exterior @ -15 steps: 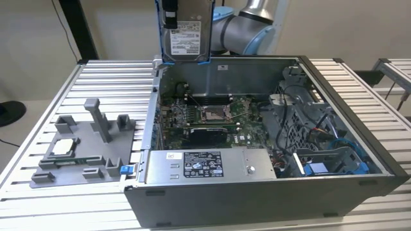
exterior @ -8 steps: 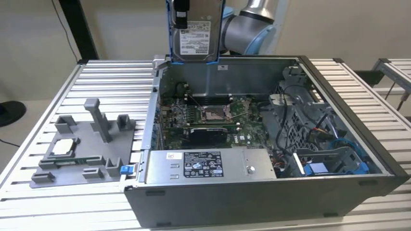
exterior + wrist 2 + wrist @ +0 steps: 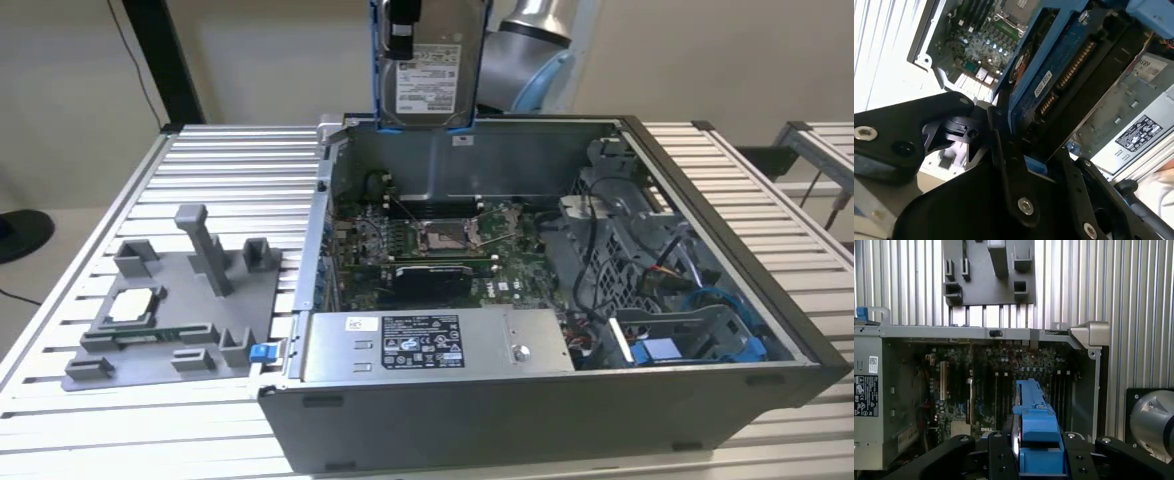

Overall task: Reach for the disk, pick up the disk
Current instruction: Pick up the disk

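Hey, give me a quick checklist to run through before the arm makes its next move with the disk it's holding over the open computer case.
1. Grip on the disk: ok. The claw is shut on its blue-railed end in both wrist views.
2. Disk raised off the motherboard: ok. In the exterior view it hangs upright, high above the board.
3. Gap between the disk's lower edge and the computer case rear wall: cannot tell from this angle.
4. Disk's connector free of cables: ok. Nothing is plugged in.
5. How far the claw reaches along the disk: cannot tell.
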Robot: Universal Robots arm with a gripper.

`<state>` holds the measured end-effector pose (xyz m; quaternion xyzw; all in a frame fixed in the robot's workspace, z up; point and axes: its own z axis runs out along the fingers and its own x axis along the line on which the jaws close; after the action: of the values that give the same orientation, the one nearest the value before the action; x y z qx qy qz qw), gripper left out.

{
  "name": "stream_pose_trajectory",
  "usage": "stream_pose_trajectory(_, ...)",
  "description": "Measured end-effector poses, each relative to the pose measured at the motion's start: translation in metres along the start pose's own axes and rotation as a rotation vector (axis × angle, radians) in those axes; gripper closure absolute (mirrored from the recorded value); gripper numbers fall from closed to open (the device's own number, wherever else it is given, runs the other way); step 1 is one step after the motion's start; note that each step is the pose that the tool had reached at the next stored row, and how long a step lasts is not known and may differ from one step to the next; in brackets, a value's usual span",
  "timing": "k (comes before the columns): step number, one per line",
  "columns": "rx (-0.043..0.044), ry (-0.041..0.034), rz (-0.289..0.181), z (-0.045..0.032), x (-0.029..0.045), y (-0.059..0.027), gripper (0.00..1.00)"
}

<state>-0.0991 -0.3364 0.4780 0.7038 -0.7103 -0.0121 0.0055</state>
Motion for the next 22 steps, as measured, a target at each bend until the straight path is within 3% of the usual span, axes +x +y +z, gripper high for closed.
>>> stream_pose_trajectory(22, -0.0007, 0.0001, 0.0, -0.0016, -0.0005, -0.0622, 1.0)
